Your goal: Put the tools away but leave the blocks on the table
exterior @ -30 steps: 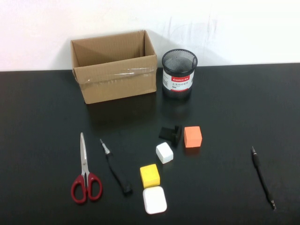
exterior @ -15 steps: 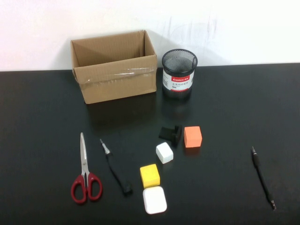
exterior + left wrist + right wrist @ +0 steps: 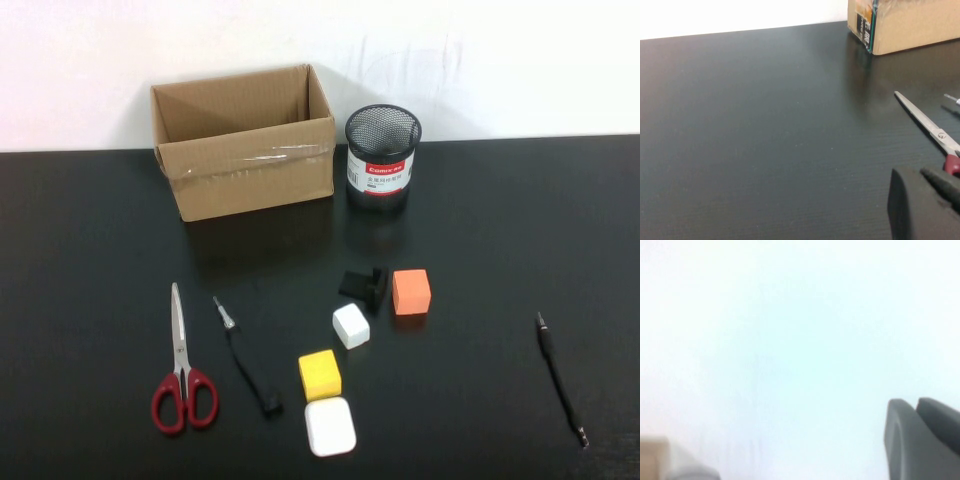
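Observation:
Red-handled scissors lie at the front left of the black table, blades pointing away. The black-handled screwdriver lies just right of them. The long thin black driver lies at the front right. An orange cube, small white cube, yellow cube and flat white square sit in the middle. Neither arm shows in the high view. My left gripper hovers low near the scissors. My right gripper faces the white wall.
An open cardboard box stands at the back left, its corner also in the left wrist view. A black mesh cup stands right of it. A small black object lies beside the orange cube.

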